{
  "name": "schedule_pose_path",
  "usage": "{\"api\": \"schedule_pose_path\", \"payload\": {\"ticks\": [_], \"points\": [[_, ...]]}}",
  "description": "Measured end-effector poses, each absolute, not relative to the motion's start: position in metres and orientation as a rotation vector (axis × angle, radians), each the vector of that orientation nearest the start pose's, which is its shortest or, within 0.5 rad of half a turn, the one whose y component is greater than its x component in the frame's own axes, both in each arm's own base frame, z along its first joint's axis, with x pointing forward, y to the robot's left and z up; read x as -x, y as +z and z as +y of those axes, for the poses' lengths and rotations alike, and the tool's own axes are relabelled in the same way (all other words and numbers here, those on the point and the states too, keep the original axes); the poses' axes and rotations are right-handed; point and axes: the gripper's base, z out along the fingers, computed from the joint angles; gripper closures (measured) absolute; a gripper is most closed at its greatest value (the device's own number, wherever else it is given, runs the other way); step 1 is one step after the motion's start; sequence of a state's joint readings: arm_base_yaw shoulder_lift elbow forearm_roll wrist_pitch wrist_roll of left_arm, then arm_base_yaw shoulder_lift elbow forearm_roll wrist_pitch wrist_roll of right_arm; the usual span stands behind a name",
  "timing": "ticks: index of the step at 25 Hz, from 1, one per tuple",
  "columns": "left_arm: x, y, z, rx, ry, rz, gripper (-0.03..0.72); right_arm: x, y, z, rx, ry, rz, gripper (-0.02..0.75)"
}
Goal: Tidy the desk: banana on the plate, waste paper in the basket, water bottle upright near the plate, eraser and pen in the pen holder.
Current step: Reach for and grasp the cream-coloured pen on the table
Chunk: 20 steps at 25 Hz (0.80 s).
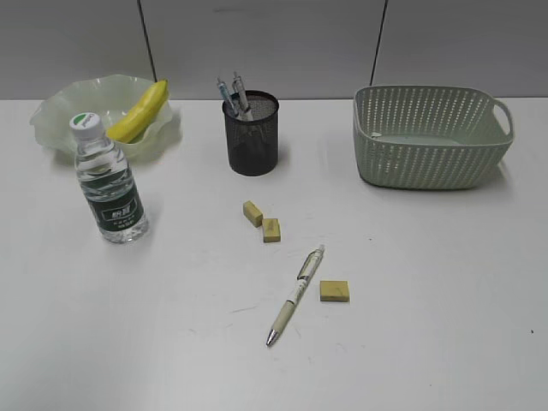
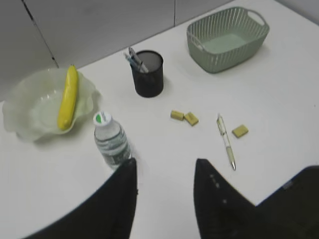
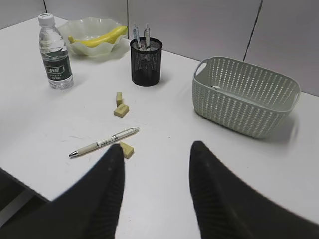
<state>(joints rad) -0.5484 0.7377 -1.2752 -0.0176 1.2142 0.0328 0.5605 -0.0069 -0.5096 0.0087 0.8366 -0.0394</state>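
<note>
The banana (image 1: 141, 111) lies in the wavy green plate (image 1: 60, 116) at the back left. The water bottle (image 1: 108, 184) stands upright in front of the plate. The black mesh pen holder (image 1: 252, 137) holds two pens. A white pen (image 1: 295, 295) and three yellow erasers (image 1: 253, 213) (image 1: 271, 229) (image 1: 335, 291) lie on the desk (image 1: 428, 282). The green basket (image 1: 431, 137) stands at the back right; no waste paper shows. My left gripper (image 2: 164, 169) is open and empty above the desk beside the bottle (image 2: 111, 141). My right gripper (image 3: 155, 152) is open and empty high above the desk.
Grey wall panels stand behind the desk. Neither arm shows in the exterior view. The desk's near edge shows at the lower left of the right wrist view (image 3: 20, 179).
</note>
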Motion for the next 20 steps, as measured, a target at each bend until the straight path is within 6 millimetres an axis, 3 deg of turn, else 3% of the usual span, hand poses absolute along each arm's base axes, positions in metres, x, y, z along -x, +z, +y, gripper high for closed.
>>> {"api": "schedule_pose_path", "payload": {"ticks": [6, 8, 12, 20], "points": [[-0.028, 0.368, -0.019, -0.646, -0.303, 2.156, 0.399, 0.000, 0.299, 0.000, 0.537, 0.371, 1.738, 0.386], [-0.022, 0.337, -0.016, -0.652, -0.311, 2.177, 0.399, 0.000, 0.299, 0.000, 0.537, 0.371, 1.738, 0.386], [-0.012, 0.294, -0.015, -0.611, -0.403, 2.171, 0.399, 0.000, 0.299, 0.000, 0.536, 0.372, 1.739, 0.386], [0.001, 0.288, -0.009, -0.558, -0.469, 2.045, 0.399, -0.012, 0.299, 0.010, 0.557, 0.389, 1.823, 0.386]]}}
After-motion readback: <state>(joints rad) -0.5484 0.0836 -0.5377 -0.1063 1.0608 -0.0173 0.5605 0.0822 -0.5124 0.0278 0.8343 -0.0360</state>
